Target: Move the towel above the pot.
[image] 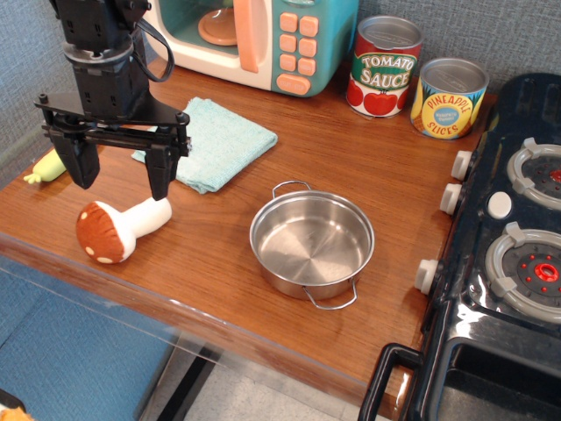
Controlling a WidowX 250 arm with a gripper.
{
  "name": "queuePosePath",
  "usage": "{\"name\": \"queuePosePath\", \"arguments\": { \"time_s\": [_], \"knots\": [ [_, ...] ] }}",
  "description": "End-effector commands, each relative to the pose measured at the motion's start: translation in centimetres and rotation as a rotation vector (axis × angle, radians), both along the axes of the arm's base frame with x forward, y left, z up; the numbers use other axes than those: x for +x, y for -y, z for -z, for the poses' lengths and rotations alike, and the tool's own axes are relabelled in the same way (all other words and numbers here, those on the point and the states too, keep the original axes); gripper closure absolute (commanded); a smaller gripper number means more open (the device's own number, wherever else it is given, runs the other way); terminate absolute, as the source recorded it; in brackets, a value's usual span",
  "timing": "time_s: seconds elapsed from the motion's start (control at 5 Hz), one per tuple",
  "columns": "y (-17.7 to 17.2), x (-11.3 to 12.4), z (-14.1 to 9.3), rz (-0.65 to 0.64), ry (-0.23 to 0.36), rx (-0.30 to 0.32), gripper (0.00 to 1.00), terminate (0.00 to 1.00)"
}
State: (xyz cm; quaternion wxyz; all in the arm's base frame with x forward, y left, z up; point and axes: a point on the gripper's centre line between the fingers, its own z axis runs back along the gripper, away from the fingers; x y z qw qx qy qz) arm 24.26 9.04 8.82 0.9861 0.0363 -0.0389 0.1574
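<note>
The light teal folded towel (215, 143) lies flat on the wooden table (377, 167), in front of the toy microwave and up-left of the pot. The shiny steel pot (312, 241) stands empty near the table's front, with its two wire loop handles at back and front. My black gripper (121, 181) hangs at the left, open and empty, its fingers (159, 175) pointing down. It sits just left of the towel's near corner and above a toy mushroom. Part of the towel's left edge is hidden behind the gripper.
A toy mushroom (114, 230) lies below the gripper. A yellow-green toy vegetable (48, 167) is at the left edge. A toy microwave (263, 39), a tomato sauce can (384, 66) and a pineapple can (449, 98) stand at the back. A toy stove (517, 237) borders the right.
</note>
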Motion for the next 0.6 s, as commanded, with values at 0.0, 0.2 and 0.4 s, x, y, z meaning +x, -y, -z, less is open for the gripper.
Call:
{"name": "queuePosePath", "arguments": {
  "time_s": [0.0,0.2,0.4],
  "knots": [
    [0.0,0.0,0.0,0.0,0.0,0.0,0.0,0.0],
    [-0.7,1.8,0.9,0.0,-0.021,-0.018,0.0,0.0],
    [-1.7,4.5,1.8,0.017,-0.025,-0.039,0.0,0.0]
  ]
}}
